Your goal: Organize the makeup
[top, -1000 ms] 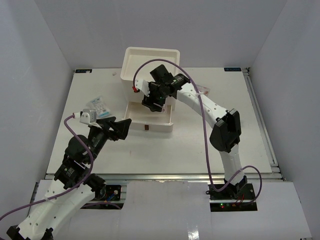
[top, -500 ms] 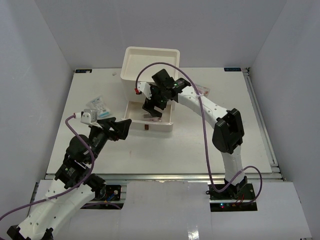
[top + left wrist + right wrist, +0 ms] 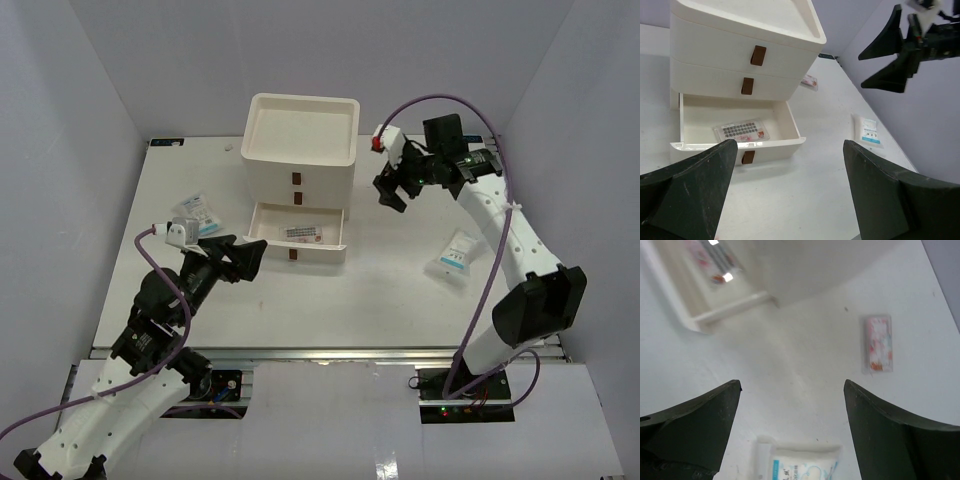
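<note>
Inside the open bottom drawer (image 3: pixel 772 149) of the three-drawer box (image 3: pixel 715 50), a flat printed packet (image 3: pixel 741 132) is lying. Right of the box, the right gripper (image 3: pixel 791 384) is hovering open and empty near a pink-red packet (image 3: pixel 877 343) and a blue-printed sachet (image 3: pixel 452 257). The left gripper (image 3: pixel 789 145) is hanging open, empty, facing the drawer.

white table (image 3: pixel 380 300), plain grey walls (image 3: pixel 400 60) on three sides, metal rail (image 3: pixel 330 352) at near edge, even light
</note>
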